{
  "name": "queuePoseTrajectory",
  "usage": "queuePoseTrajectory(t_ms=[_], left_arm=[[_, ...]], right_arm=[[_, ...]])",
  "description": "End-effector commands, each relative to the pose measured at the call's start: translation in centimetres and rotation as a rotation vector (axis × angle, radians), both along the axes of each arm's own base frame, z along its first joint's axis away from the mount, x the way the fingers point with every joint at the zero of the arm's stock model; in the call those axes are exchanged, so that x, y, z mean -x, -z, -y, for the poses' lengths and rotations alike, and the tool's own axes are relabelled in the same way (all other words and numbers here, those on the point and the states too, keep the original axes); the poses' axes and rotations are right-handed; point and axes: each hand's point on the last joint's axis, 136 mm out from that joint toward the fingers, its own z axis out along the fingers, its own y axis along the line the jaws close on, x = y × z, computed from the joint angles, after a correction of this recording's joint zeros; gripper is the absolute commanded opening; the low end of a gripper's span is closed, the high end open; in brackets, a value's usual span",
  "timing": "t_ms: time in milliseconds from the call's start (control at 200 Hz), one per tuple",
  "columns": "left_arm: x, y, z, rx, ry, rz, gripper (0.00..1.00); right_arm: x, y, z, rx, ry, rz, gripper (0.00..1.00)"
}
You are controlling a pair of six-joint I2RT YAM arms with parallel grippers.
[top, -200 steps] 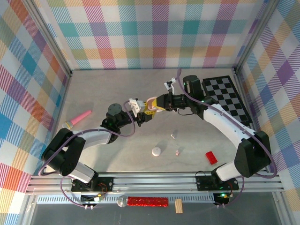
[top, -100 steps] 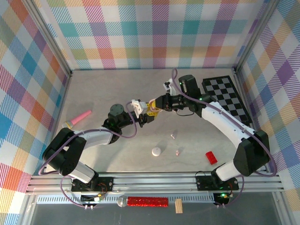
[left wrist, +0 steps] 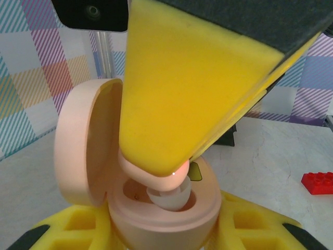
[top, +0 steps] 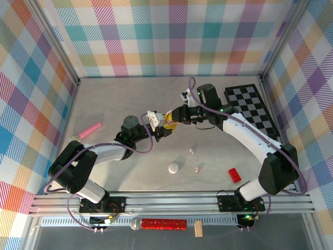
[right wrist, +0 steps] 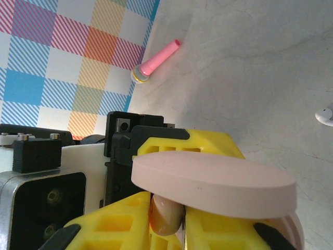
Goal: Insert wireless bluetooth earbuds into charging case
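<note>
Above the middle of the surface, the left fingers grip the base of an open pink case, one yellow finger on each side. Their tips show against the case's sides in the left wrist view. The lid stands hinged up on the left.

The right fingers reach into the case from above, closed on a pink bud. The bud's rounded end sits in a well of the case. Its upper part is hidden behind a yellow finger, so how deep it sits is hard to tell. In the right wrist view the lid, seen edge on, covers the wells, and a sliver of the bud shows between the two near fingers. From overhead, case and bud are small and crowded by both arms, too much so to make out.

Toward the near edge lie a white case and two loose buds, tiny and blurred. A red block lies toward the near right corner. A checkered mat fills the far right corner. A pink stick lies by the left edge; what it is I cannot tell.
</note>
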Motion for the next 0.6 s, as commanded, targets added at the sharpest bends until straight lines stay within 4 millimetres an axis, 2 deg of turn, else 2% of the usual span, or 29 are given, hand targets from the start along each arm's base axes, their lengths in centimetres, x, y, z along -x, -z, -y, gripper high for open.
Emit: queuePoseTrajectory(t_ms=[0,595], left_arm=[[-0.21,-3.46,0.48,0.08,0.005,0.099,0.3],[-0.13,-3.67,0.53,0.081,0.011,0.102,0.3]], right_arm=[[0.42,0.51,0.36,0.045,0.001,-0.006,0.2],[0.4,0.47,1.16,0.093,0.02,0.025,0.25]])
